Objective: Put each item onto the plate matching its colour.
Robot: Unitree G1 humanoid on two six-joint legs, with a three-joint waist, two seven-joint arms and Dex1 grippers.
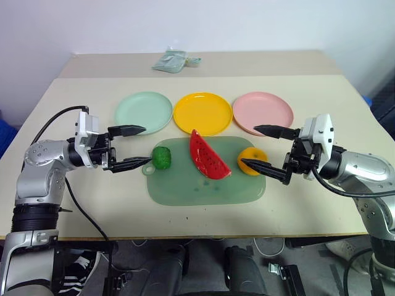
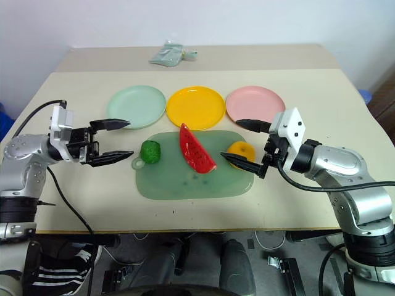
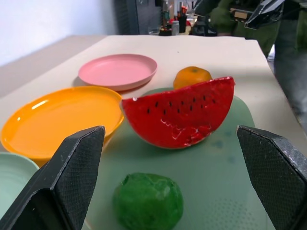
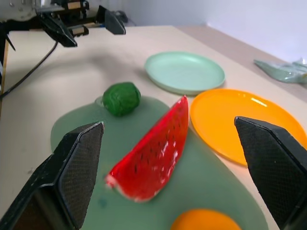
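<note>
On the green mat (image 1: pixel 203 188) sit the green ball (image 1: pixel 162 156) at the left, the watermelon wedge (image 1: pixel 207 155) in the middle and the orange (image 1: pixel 252 160) at the right. Beyond it lie the mint plate (image 1: pixel 143 111), yellow plate (image 1: pixel 202 113) and pink plate (image 1: pixel 262 113). The left gripper (image 1: pixel 131 148) and right gripper (image 1: pixel 262 148) hover wide apart, holding nothing.
</note>
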